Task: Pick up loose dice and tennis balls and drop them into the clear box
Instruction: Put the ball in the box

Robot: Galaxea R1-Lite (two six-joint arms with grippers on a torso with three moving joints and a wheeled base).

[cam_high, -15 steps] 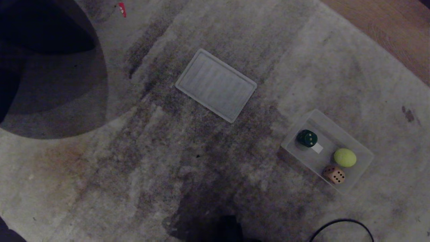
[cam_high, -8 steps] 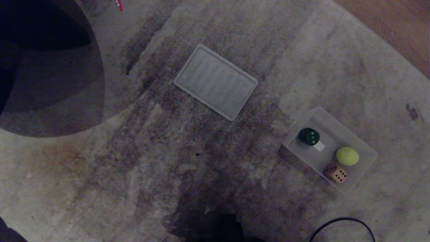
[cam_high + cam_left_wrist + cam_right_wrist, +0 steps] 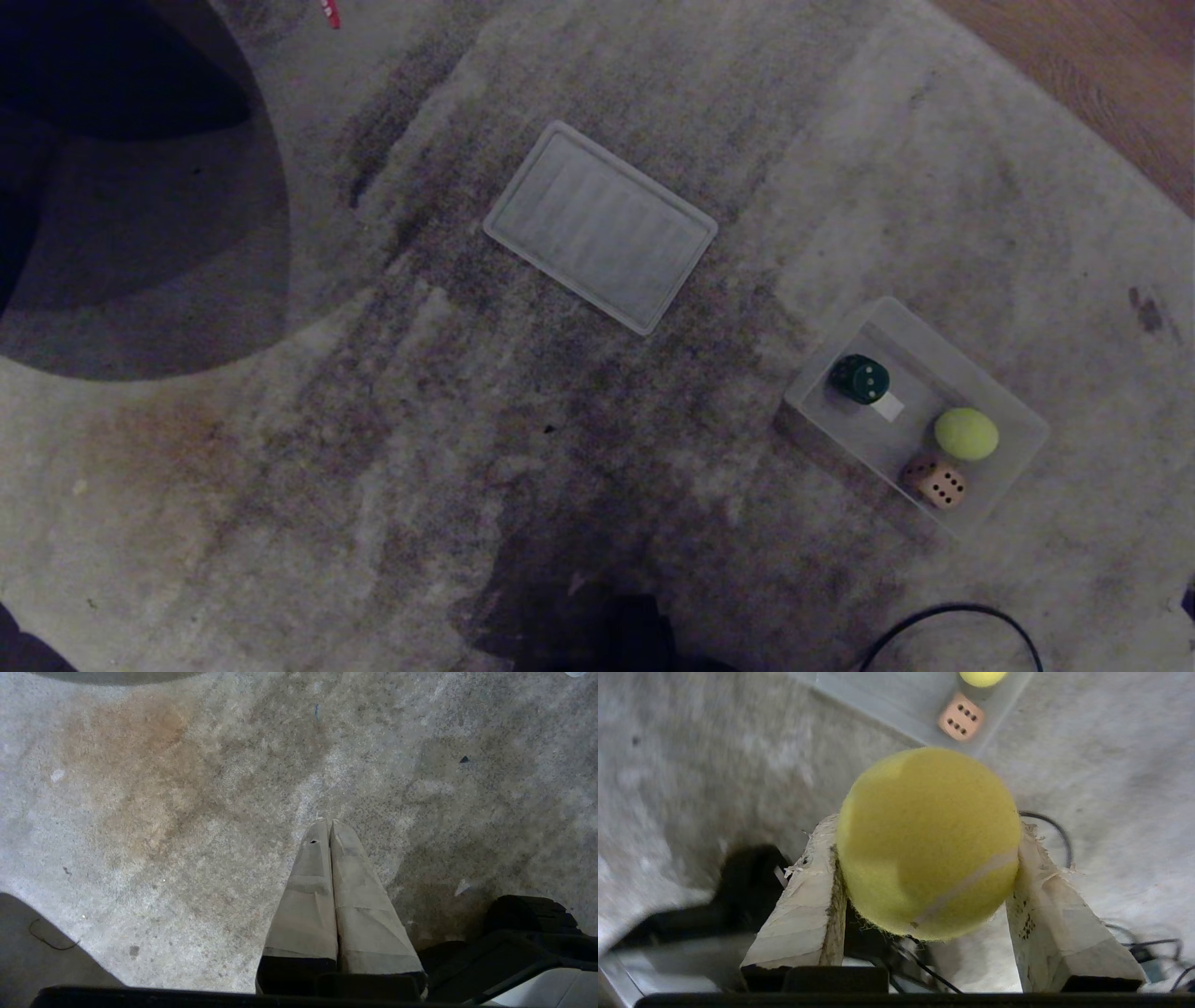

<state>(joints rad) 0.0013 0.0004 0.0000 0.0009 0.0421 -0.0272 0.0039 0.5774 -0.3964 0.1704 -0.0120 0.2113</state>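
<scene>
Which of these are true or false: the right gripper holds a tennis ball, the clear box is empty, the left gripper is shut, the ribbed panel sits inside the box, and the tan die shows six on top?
1. The right gripper holds a tennis ball. True.
2. The clear box is empty. False: it holds a dark green die, another tennis ball and a tan die.
3. The left gripper is shut. True.
4. The ribbed panel sits inside the box. False: it lies apart on the carpet.
5. The tan die shows six on top. True.
</scene>
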